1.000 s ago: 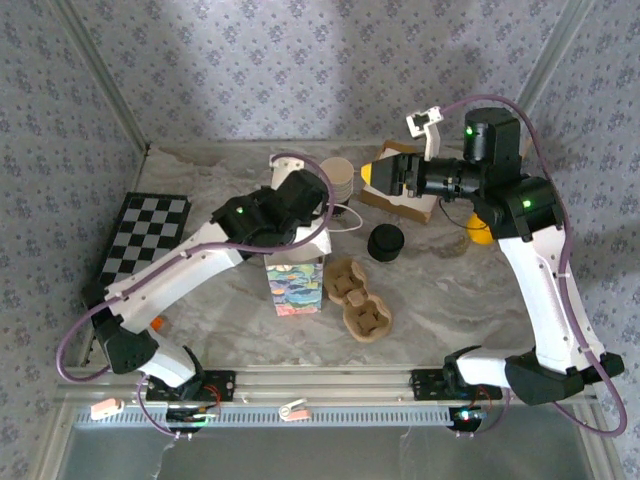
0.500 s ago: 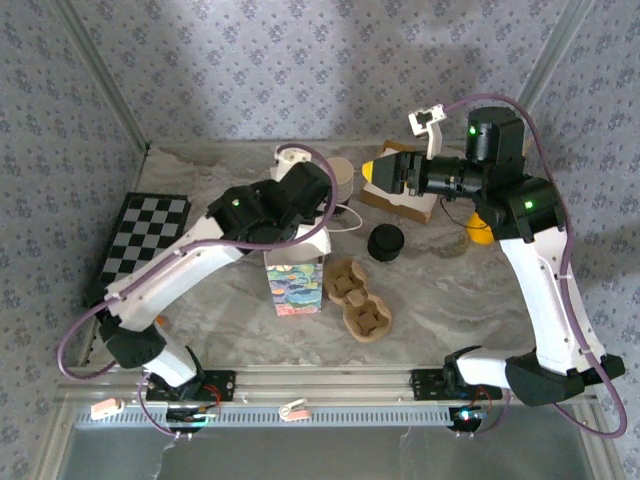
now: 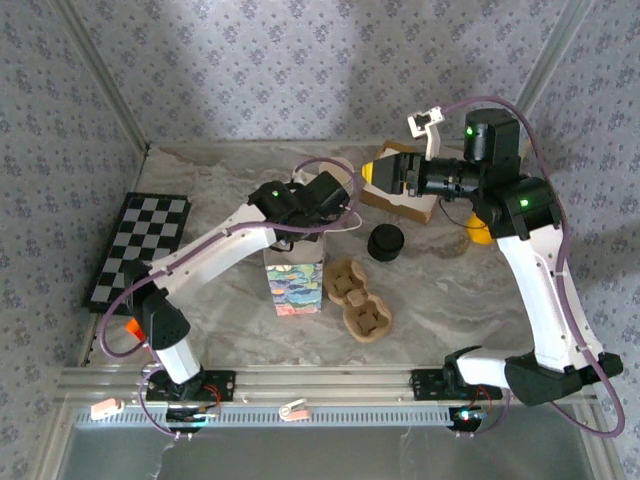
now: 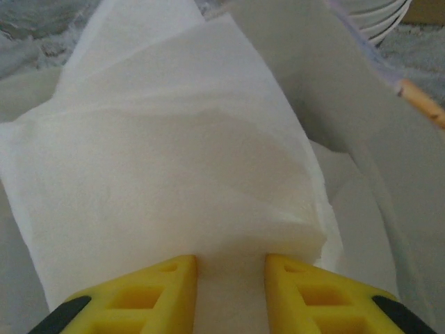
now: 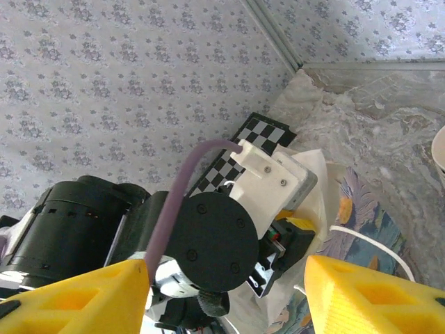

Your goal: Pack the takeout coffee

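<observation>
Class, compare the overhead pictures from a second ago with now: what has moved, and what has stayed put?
The left arm stretched out, its wrist shifting right above the bag, and the left pincer narrowed around white napkins. The right pincer, open, the carrier and the black lid stayed put.

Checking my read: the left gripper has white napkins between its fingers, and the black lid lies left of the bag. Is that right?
One slip: the lid lies to the right of the bag, not left, as the top external view shows. The rest holds: the left gripper does have the napkins between its fingers.
</observation>
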`<control>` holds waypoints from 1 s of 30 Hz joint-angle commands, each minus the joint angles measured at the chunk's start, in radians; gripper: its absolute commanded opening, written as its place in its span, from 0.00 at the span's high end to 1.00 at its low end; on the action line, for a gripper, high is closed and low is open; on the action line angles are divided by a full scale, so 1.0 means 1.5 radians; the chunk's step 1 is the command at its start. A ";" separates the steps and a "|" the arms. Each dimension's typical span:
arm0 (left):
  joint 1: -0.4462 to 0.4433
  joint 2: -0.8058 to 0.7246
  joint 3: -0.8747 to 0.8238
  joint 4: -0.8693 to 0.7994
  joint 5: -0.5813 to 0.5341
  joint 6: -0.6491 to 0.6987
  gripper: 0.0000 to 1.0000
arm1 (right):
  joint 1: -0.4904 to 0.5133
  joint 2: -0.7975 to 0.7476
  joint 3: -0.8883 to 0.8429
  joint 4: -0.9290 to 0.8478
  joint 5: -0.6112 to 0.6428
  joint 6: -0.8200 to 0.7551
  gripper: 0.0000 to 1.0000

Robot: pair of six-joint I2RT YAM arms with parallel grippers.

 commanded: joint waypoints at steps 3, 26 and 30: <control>0.013 0.019 -0.011 -0.002 0.041 -0.014 0.70 | -0.010 -0.009 -0.012 0.019 -0.024 0.009 0.38; 0.035 -0.167 0.091 0.020 -0.078 0.074 0.40 | -0.092 -0.094 -0.286 -0.046 0.501 -0.045 0.08; 0.162 -0.348 -0.119 0.111 -0.118 0.059 0.25 | -0.108 -0.131 -0.479 0.072 0.680 -0.048 0.00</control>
